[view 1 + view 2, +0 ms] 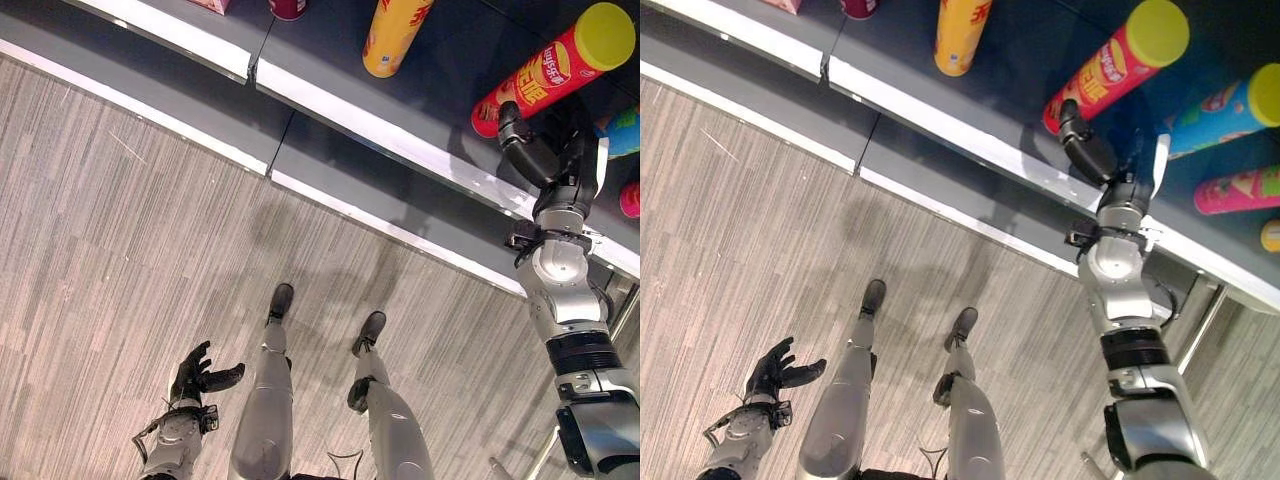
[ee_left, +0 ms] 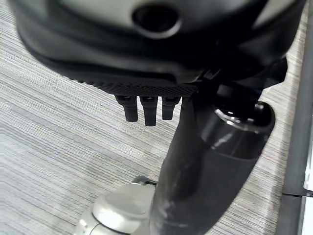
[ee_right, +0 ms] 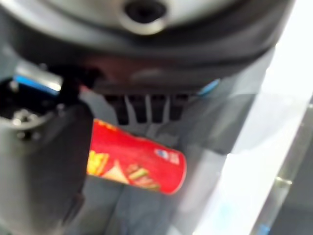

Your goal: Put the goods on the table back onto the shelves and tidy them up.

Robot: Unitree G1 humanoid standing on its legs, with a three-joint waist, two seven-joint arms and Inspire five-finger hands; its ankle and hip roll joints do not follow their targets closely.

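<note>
Right hand [image 1: 1110, 160], dark, raised at the dark grey shelf [image 1: 330, 60]; thumb tip touches the base of the tall red cardboard tube with a yellow plastic lid [image 1: 555, 65]. Right wrist view: fingers straight, spread over the red tube, not curled round it. Nothing gripped. Tube stands on the shelf just past the fingertips, touching the thumb.

Left hand [image 1: 198, 375] hangs low over the pale striped wood-look floor [image 1: 120, 220], fingers loosely spread, holding nothing.

Beyond the thumb side of the right hand: a yellow-orange tube [image 1: 392, 35] of the same slim cylinder shape, well apart. On the finger side: a blue tube with yellow lid [image 1: 1240, 105] and a pink tube [image 1: 1240, 190], both close.

Risk, my judgement: the red tube is tall, narrow, smooth-walled. A push from straight fingers high on its side could tip it into the blue neighbour, or roll it toward the white shelf lip [image 1: 400, 140]. Thumb alone gives little control.
</note>
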